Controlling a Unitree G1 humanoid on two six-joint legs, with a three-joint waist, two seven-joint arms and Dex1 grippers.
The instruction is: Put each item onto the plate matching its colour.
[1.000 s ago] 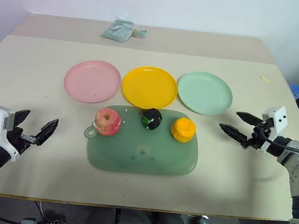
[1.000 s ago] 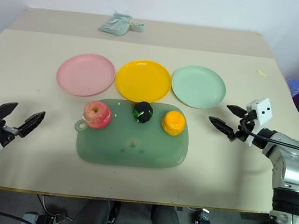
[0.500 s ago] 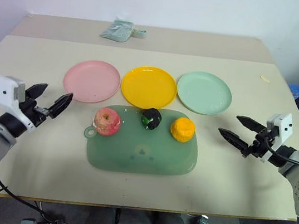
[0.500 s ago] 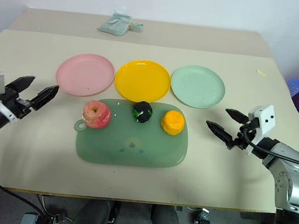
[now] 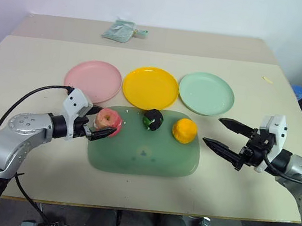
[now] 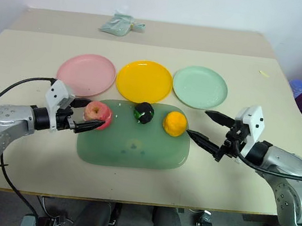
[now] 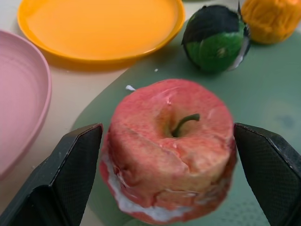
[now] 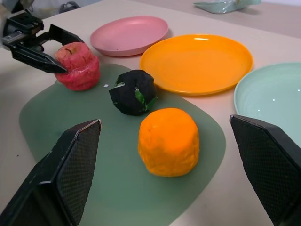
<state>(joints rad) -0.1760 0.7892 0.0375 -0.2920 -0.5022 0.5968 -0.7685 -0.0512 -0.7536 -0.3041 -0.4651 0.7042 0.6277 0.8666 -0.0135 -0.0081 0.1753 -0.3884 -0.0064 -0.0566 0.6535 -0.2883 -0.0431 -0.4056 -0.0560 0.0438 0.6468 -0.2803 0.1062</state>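
Plates (image 5: pixel 150 87) sit bare, all three fruits on the green mat (image 5: pixel 143 157). Left gripper (image 7: pixel 169 155) straddles the apple (image 7: pixel 171 146), spread (not yet pinching); right gripper (image 5: pixel 222 136) spread beside the orange fruit (image 5: pixel 185 130).

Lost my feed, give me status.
Left gripper open, straddling apple on mat. Right gripper open, beside orange fruit. Plates empty; pink plate path unobstructed.

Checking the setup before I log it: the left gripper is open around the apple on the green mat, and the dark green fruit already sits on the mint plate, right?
Not quite. The dark green fruit is on the green mat, not the mint plate; the left eye view shows it. The left gripper is open around the apple.
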